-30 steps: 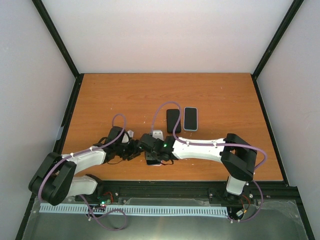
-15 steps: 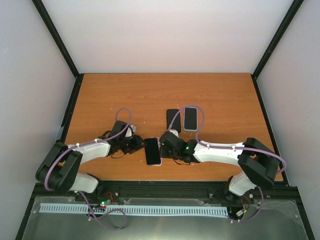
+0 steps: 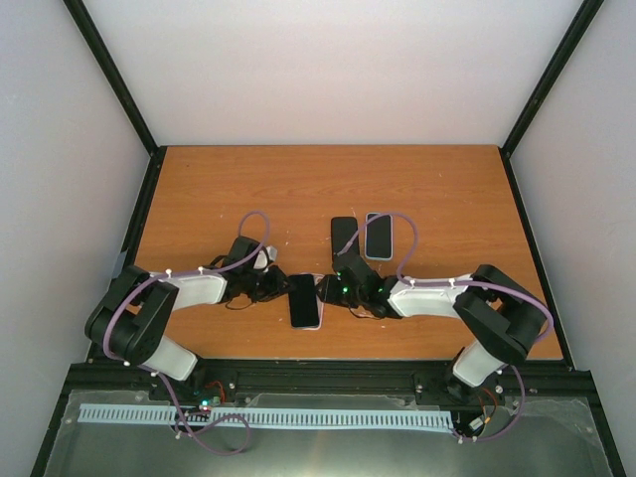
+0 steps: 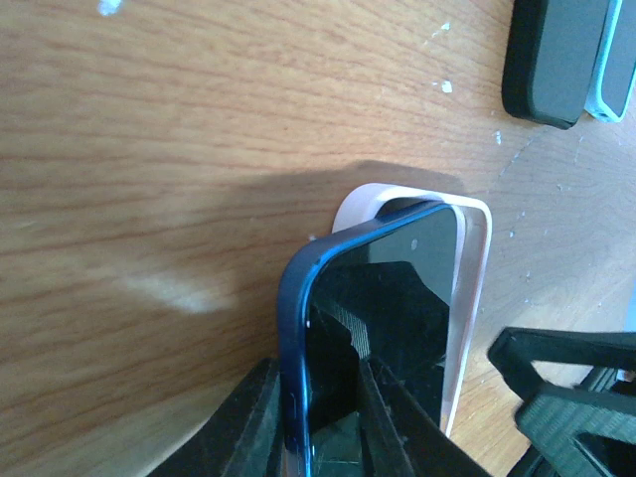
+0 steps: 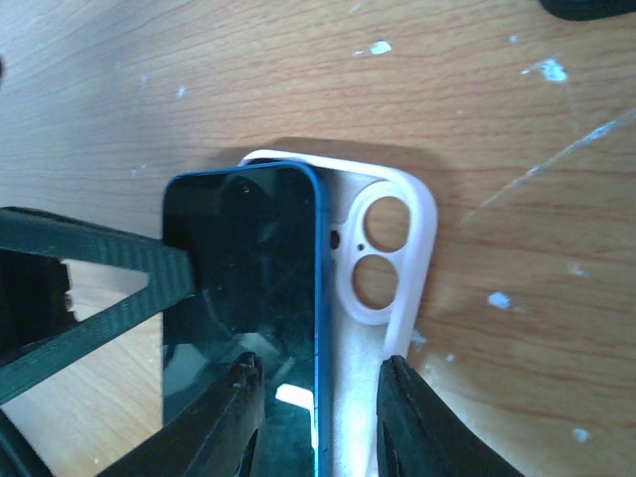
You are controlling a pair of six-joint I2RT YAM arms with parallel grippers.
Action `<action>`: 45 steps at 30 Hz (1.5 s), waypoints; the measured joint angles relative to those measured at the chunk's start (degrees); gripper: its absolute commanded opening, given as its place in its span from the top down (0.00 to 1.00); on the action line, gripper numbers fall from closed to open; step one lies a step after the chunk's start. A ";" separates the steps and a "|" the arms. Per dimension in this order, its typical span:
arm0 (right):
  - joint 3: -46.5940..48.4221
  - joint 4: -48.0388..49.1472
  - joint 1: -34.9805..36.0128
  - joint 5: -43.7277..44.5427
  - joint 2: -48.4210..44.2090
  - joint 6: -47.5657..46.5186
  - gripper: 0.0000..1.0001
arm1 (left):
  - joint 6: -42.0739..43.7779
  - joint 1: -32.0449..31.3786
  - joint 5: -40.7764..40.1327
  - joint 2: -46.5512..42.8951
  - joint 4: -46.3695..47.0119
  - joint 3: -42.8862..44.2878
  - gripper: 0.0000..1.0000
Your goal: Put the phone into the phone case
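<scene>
The phone point(image 3: 304, 300), with a blue rim and a dark screen, lies face up at the table's front middle. It half covers the white phone case point(image 3: 321, 286), which shows along its right side. My left gripper point(image 3: 281, 289) is shut on the phone's left edge. In the left wrist view that gripper point(image 4: 318, 427) clamps the phone point(image 4: 397, 298), and that edge sits above the wood while the case point(image 4: 475, 288) shows on the right. My right gripper point(image 5: 323, 417) straddles the phone's point(image 5: 238, 278) right edge and the case's point(image 5: 425, 224) wall, one finger on the screen and one outside the case. It also shows in the top view point(image 3: 331, 290).
A black phone-shaped slab point(image 3: 343, 237) and a white-rimmed one point(image 3: 378, 236) lie side by side just behind the right gripper; both also show in the left wrist view point(image 4: 556, 60). The wooden table point(image 3: 447, 199) is bordered by a black frame and white walls.
A second ago my right gripper was over the phone and hid most of it, with the left beside its left edge. The right gripper has drawn back to its right side, and the screen now shows. There is little change in the last half second.
</scene>
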 measured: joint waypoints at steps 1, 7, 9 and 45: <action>0.00 0.13 -0.24 -0.04 0.52 0.00 0.68 | 0.04 0.00 0.26 0.22 0.33 0.11 0.81; 0.00 1.07 -0.98 -0.57 2.97 -0.26 0.72 | 0.39 0.00 0.79 0.61 0.44 0.68 0.78; 0.02 1.68 -1.01 -0.85 3.72 -0.63 0.73 | 0.44 -0.15 0.96 0.72 0.48 0.83 0.76; 0.33 6.75 -2.86 -4.44 6.12 -4.55 0.75 | 3.45 -3.56 -6.93 2.27 -4.61 5.99 0.83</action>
